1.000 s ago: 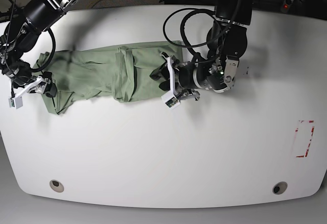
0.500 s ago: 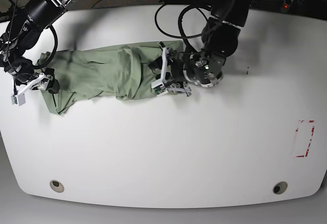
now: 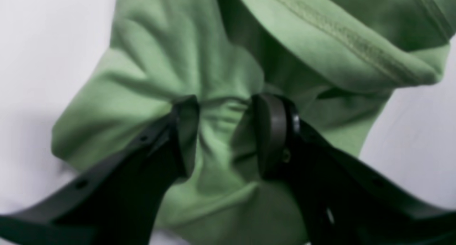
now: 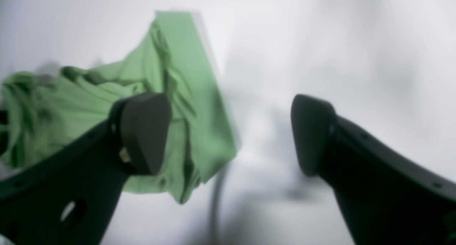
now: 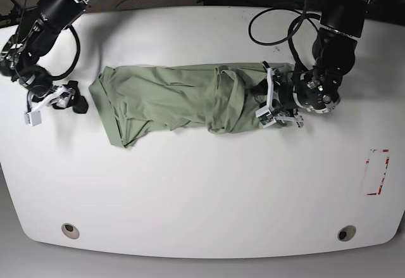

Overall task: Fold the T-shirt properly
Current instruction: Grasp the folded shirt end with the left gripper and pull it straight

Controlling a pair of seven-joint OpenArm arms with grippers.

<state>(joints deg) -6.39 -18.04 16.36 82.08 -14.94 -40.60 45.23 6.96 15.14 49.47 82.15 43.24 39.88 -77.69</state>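
We see the T-shirt only bunched lengthwise; left claw pinches it, right claw stands wide; folding remains.

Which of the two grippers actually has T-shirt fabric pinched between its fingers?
The left gripper pinches a bunch of the T-shirt; the right gripper is open, holding nothing.

Right tool jaws wide apart, empty; T-shirt behind left finger, blurred.

The sage-green T-shirt lies crumpled lengthwise across the white table's far half.
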